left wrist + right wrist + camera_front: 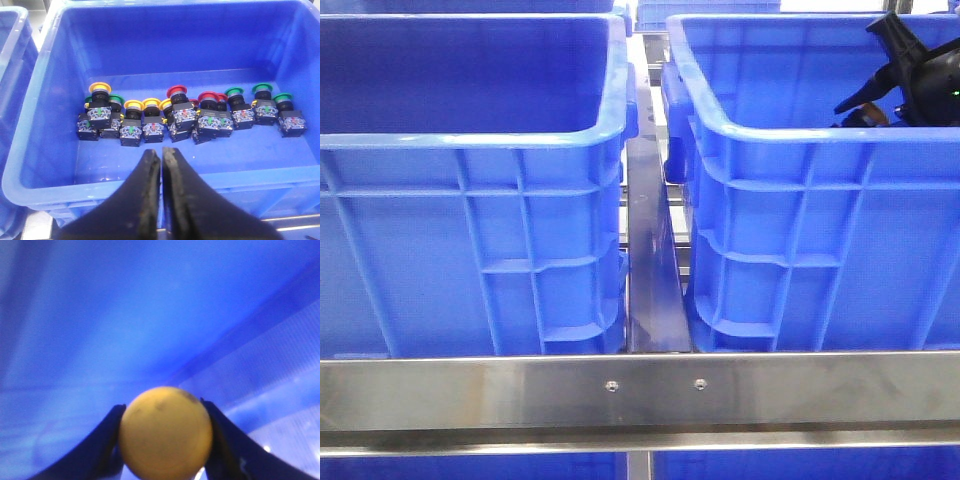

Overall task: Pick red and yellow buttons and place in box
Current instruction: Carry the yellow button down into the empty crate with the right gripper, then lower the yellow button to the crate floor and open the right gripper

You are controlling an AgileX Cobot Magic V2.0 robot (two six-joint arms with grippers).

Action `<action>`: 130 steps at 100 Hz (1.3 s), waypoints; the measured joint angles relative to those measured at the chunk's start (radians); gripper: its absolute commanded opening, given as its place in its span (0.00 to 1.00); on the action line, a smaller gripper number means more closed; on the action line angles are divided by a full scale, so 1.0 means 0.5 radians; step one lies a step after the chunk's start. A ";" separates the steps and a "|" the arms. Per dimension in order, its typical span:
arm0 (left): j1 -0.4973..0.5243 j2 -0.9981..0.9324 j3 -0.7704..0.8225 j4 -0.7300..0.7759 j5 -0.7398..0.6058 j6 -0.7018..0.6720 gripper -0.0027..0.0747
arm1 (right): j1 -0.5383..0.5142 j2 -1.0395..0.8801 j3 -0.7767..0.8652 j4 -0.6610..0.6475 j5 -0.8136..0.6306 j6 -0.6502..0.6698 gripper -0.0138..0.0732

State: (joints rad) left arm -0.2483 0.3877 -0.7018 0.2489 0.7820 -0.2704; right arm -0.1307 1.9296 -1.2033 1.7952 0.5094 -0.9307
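Observation:
My right gripper [161, 406] is shut on a yellow button [165, 432], whose round cap fills the space between the fingers. In the front view that gripper [860, 105] hangs inside the right blue crate [770, 130], with a bit of orange [868, 113] showing at its tips. My left gripper [161, 153] is shut and empty, over the near rim of a blue crate [45, 170]. On that crate's floor stands a row of several buttons: yellow caps [133, 106], red caps [176, 91] and green caps [233, 92].
A second blue crate [470, 140] stands at the left in the front view, its inside hidden. A metal rail [650, 390] crosses in front and a metal strip [650, 260] runs between the crates. More blue crates show below the rail.

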 measured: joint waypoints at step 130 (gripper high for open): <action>0.000 0.000 0.000 0.000 0.000 0.000 0.01 | -0.144 0.088 -0.074 0.000 0.004 0.058 0.68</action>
State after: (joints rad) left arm -0.2483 0.3877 -0.7018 0.2489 0.7820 -0.2704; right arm -0.2026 1.9735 -1.2404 1.7952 0.5113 -0.9017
